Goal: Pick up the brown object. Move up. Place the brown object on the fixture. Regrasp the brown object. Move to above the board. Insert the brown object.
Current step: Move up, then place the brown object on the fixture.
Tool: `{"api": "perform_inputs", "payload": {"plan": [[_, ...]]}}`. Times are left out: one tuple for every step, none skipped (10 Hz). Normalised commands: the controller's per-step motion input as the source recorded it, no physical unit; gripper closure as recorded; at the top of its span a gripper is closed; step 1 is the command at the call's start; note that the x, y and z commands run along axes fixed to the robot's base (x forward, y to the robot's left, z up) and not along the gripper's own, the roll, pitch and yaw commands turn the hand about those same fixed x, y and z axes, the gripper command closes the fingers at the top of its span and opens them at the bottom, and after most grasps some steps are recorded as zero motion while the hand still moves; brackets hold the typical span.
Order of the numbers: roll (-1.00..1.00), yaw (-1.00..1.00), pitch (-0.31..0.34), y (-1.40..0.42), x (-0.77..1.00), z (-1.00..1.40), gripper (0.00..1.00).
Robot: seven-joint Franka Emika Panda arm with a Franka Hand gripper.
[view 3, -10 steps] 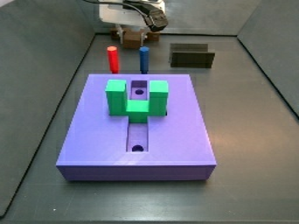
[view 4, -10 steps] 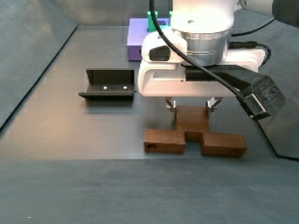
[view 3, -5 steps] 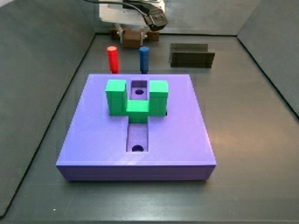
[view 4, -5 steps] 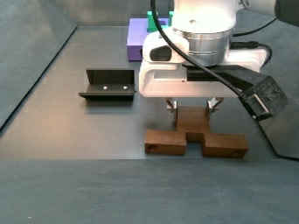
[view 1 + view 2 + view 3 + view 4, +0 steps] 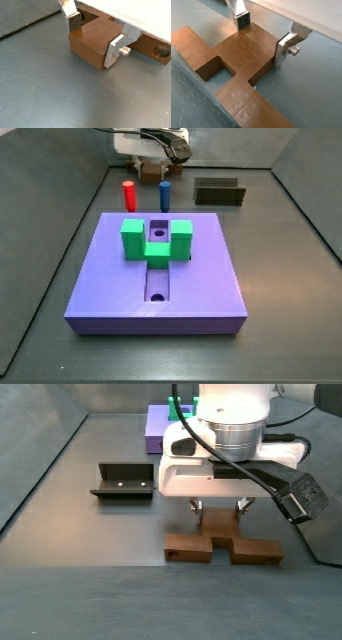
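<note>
My tool (image 5: 221, 519) stands low over the floor at the far end from the board, its 2 fingers (image 5: 117, 46) straddling the middle block of the brown object (image 5: 241, 54). The pads sit at the block's sides, clamped on it. The brown object lies flat on the floor. Beyond it sits the fixture (image 5: 123, 482), well apart, and farther off the purple board (image 5: 156, 424).
</note>
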Motion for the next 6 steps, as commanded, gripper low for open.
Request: {"api": "perform_inputs", "payload": {"plan": [[0.00,0.00,0.000,0.00,0.00,0.83,1.00],[0.00,0.00,0.002,-0.02,0.01,0.82,1.00],[0.01,0.00,0.053,-0.03,-0.04,0.68,1.00],[0.07,0.01,0.069,-0.02,-0.01,0.33,1.00],[-0.01,0.00,0.000,0.00,0.00,0.00,1.00],[-0.15,-0.09,-0.354,-0.14,-0.01,-0.35,1.00]]}}
